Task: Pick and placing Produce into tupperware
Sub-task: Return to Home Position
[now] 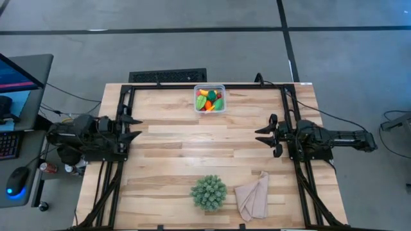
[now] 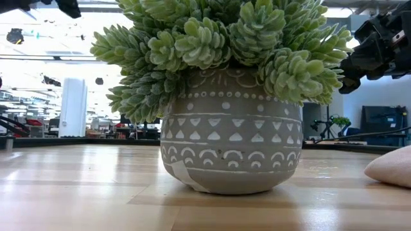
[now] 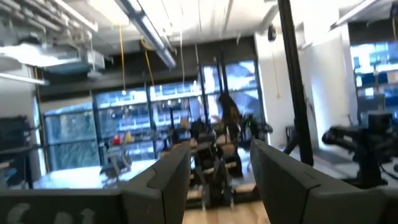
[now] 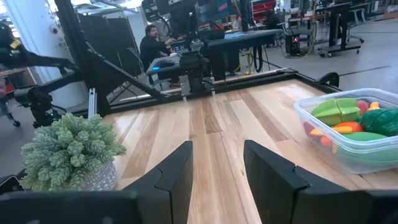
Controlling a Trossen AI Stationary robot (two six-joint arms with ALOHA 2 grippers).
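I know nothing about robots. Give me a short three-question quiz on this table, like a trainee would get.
1. True or false: the produce sits in the tupperware.
2. What stands beside the cloth? A) plant B) mug C) bottle
3. Fill in: the left end effector and the right end effector are both ____, holding nothing.
Key: 1 true; 2 A; 3 open.

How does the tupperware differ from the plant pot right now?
The tupperware is clear and rectangular; the plant pot is grey, round and patterned. The tupperware holds mixed produce; the plant pot holds a spiky plant. Both stand on the table, apart from the left gripper and right gripper at the sides.
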